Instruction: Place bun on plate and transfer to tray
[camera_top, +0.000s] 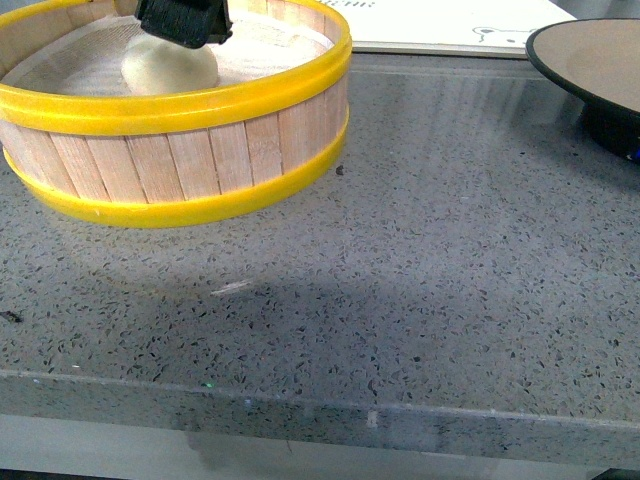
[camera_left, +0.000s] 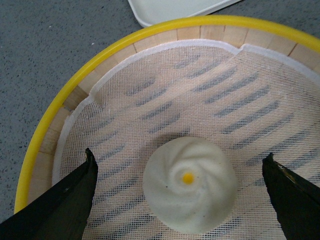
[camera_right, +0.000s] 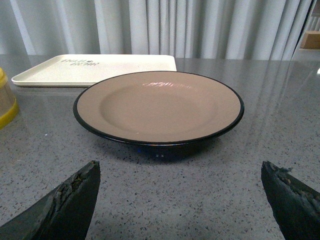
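Note:
The white pleated bun (camera_left: 189, 184) with a yellow dot on top lies on the mesh liner inside the yellow-rimmed steamer basket (camera_left: 60, 107). It also shows in the front view (camera_top: 168, 68) under my left gripper (camera_top: 185, 22). The left gripper (camera_left: 180, 187) is open, its fingers (camera_left: 65, 205) apart on either side of the bun, not touching it. The tan plate (camera_right: 159, 106) with a black rim stands empty on the counter in front of my open right gripper (camera_right: 182, 200). It shows at the right edge of the front view (camera_top: 592, 62). The white tray (camera_right: 95, 69) lies behind it.
The steamer basket (camera_top: 170, 150) fills the front view's upper left on the grey speckled counter (camera_top: 400, 280). The tray (camera_top: 450, 25) lies at the back, its corner also in the left wrist view (camera_left: 170, 10). Curtains (camera_right: 200, 27) hang behind the counter.

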